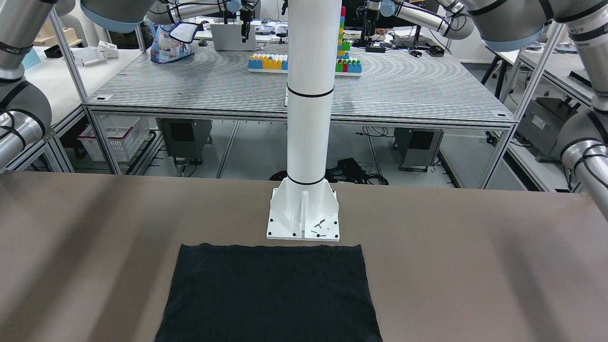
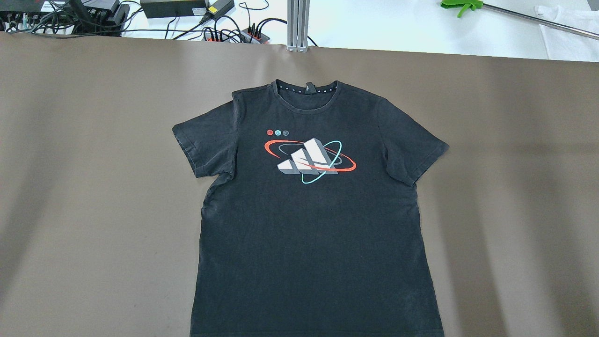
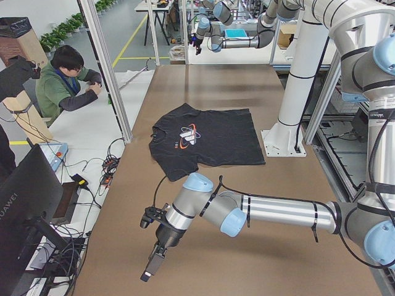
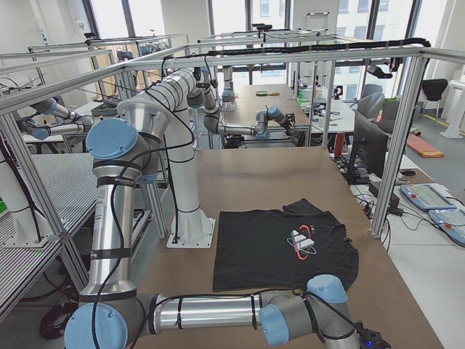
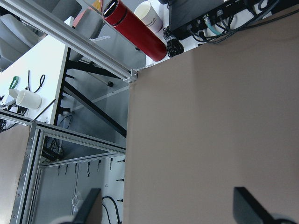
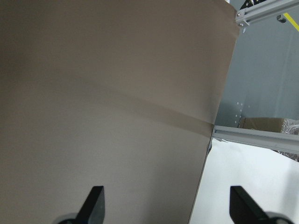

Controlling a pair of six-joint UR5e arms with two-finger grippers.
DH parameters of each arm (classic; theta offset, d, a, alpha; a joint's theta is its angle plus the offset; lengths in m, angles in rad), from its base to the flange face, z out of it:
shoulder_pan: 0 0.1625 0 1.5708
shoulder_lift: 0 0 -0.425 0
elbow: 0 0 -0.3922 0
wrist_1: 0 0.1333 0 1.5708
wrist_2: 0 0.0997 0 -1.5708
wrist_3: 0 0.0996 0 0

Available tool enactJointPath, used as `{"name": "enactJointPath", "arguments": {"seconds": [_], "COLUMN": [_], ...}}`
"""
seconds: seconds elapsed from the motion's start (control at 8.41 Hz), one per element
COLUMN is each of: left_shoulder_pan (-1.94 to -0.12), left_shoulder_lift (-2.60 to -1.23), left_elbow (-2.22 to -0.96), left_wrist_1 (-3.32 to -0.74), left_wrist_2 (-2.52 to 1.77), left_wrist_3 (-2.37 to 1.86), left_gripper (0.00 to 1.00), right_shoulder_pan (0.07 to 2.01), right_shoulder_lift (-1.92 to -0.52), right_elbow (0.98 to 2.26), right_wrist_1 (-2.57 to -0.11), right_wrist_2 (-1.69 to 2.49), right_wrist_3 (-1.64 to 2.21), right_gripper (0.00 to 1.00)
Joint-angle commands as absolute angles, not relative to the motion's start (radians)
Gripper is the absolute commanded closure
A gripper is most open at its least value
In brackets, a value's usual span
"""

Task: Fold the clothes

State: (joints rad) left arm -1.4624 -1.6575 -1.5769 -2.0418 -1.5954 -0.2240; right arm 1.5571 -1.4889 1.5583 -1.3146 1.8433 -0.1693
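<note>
A black T-shirt [image 2: 309,220] lies flat and face up in the middle of the brown table [image 2: 93,187]. Its coloured print [image 2: 309,157] is showing. In the overhead view the collar [image 2: 306,96] is at 12 o'clock. The short sleeves [image 2: 201,145] spread toward 10 and 2 o'clock, and the body runs down to 6 o'clock. There the hem [image 1: 270,247] ends just short of the white pillar [image 1: 308,118].

Neither arm is at the cloth. The left gripper [image 5: 170,207] hangs over bare table near a corner, its two fingertips wide apart with nothing between them. The right gripper [image 6: 166,207] is the same, spread and empty above plain tabletop beside the table's edge. In the side view the right claw is cut off by the frame. Its exact place is therefore hard to fix, but it seems well apart from the shirt.

No fold has been made yet, so the job looks to be at its very start.

The fabric should be light, limp and thin. It will likely drape, sag and drag across the table rather than hold a shape, and it may bunch if pulled from one point alone. A sensible hold would be a pinch on an edge, where the fingers can get under a single layer. That could be the sleeve ends or shoulder seams at 10 and 2 o'clock, or the hem corners at 5 and 7 o'clock. Both claws lifting together should keep the fold line straight.
</note>
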Motion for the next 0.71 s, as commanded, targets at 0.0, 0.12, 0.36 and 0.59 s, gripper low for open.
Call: {"name": "enactJointPath", "arguments": {"seconds": [0.0, 0.12, 0.36, 0.59], "left_shoulder_pan": [-1.463, -1.463, -1.463, -1.463], "left_shoulder_lift": [-1.667, -1.67, -1.671, -1.657], "left_elbow": [-1.571, -1.571, -1.574, -1.562], "left_wrist_1": [-2.04, -2.042, -2.045, -2.048], "left_wrist_2": [-1.595, -1.595, -1.595, -1.562], "left_wrist_3": [-0.225, -0.224, -0.233, -0.226], "left_gripper": [0.0, 0.0, 0.0, 0.0], "right_shoulder_pan": [1.557, 1.557, 1.559, 1.559], "right_shoulder_lift": [-1.486, -1.488, -1.488, -1.488], "right_elbow": [1.557, 1.557, 1.559, 1.562], "right_wrist_1": [-1.315, -1.315, -1.315, -1.315], "right_wrist_2": [1.841, 1.841, 1.842, 1.842], "right_wrist_3": [-0.169, -0.169, -0.169, -0.167], "right_gripper": [0.06, 0.06, 0.06, 0.06]}}
